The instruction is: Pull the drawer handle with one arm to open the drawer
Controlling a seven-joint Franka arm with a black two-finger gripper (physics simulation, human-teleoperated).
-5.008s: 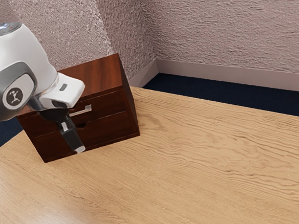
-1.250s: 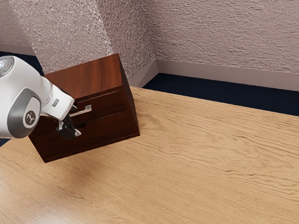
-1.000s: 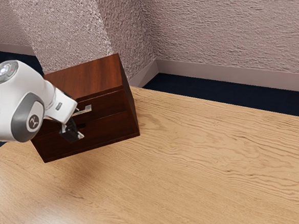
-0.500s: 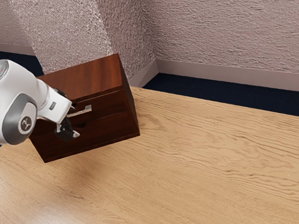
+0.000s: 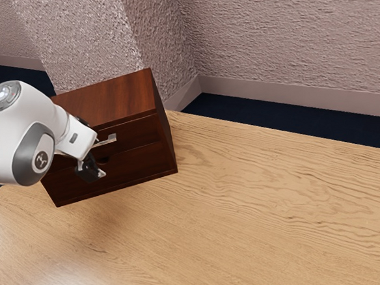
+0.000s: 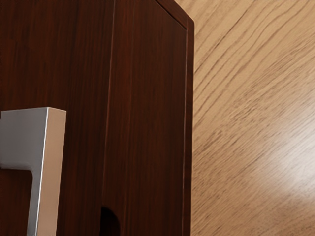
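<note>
Handle (image 5: 106, 140): silver bar on upper drawer (image 5: 135, 129) of dark wooden cabinet (image 5: 118, 98), drawer looks shut. My gripper (image 5: 91, 170) just below bar; can't tell its opening or hold. Risk: pulling unhooked, sliding cabinet over table (image 5: 259, 203).

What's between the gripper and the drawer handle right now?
Only bare dark cabinet front, in the exterior view; the gripper sits just below the handle.
</note>
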